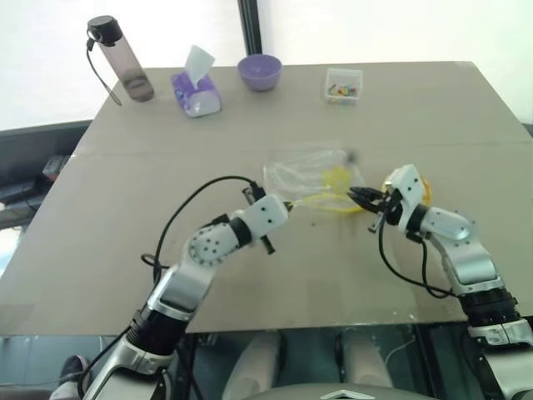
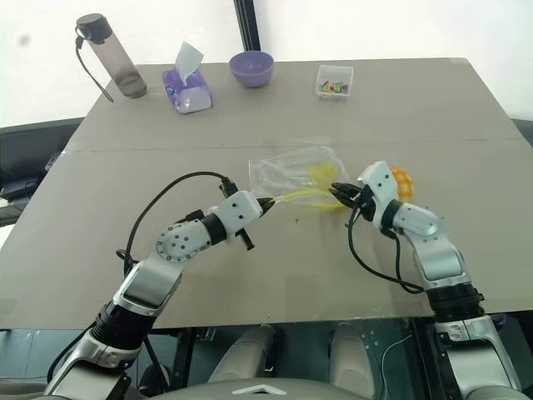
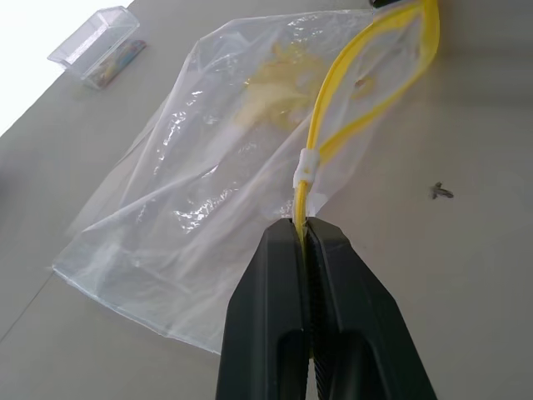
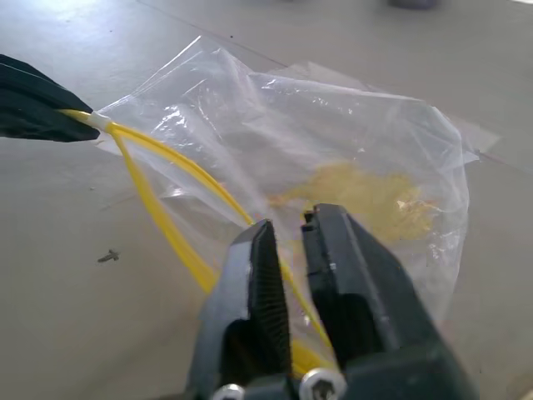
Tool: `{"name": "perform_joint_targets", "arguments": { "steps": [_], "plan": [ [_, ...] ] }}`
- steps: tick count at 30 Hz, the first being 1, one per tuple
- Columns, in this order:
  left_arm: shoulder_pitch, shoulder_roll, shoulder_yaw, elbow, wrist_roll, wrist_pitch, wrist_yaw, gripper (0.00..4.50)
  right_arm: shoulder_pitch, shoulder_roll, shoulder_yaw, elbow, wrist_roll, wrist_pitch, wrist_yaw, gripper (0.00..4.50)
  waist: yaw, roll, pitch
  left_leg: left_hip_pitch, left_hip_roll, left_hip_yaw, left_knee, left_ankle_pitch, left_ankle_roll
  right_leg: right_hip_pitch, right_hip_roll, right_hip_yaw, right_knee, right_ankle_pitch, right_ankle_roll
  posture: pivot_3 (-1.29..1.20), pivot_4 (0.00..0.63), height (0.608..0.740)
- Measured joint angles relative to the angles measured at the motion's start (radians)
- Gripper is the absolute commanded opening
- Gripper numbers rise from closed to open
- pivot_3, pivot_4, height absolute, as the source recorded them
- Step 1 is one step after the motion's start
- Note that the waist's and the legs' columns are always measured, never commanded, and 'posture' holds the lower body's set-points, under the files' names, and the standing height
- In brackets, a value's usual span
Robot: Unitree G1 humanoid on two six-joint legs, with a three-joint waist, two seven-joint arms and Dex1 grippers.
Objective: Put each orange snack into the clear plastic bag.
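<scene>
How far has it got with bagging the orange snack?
Done: the bag's mouth is parted, its yellow seal strip looping open. In hand: the left hand pinches one end of the strip on the clear plastic bag; the right hand is closing on the other end. Left: the orange snack lies on the table beside the right hand, outside the bag.

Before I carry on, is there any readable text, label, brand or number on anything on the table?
None can be read.
Tissue pack: purple wrapper, any print too blurred.
Small clear box: coloured bits, no legible label.
Water bottle, bowl, plastic bag: no text visible.
</scene>
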Motion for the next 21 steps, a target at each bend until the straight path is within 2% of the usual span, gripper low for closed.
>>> {"name": "perform_joint_targets", "arguments": {
  "steps": [6, 13, 21],
  "plan": [
    [0.000, -0.017, 0.005, 0.000, -0.008, 0.005, -0.008, 0.00, 0.000, 0.009, 0.036, 0.013, -0.019, -0.054, 0.007, 0.03, 0.001, 0.000, 0.000, 0.000, 0.000, 0.000, 0.000, 0.000, 0.000, 0.000, 0.000, 0.000, 0.000, 0.000, 0.000, 0.00, 0.150, 0.740],
    [0.003, -0.040, 0.011, -0.001, -0.019, 0.038, -0.007, 0.00, -0.014, 0.035, 0.081, 0.127, -0.067, -0.133, 0.003, 0.03, 0.000, 0.000, 0.000, 0.000, 0.000, 0.000, 0.000, 0.000, 0.000, 0.000, 0.000, 0.000, 0.000, 0.000, 0.000, 0.00, 0.150, 0.740],
    [0.038, -0.064, -0.006, -0.055, -0.020, 0.045, -0.019, 0.00, -0.135, 0.092, 0.095, 0.304, -0.152, -0.146, -0.093, 0.03, -0.001, 0.000, 0.000, 0.000, 0.000, 0.000, 0.001, 0.000, 0.000, 0.000, 0.000, 0.001, 0.001, 0.000, 0.000, 0.00, 0.150, 0.740]
  ]
}}
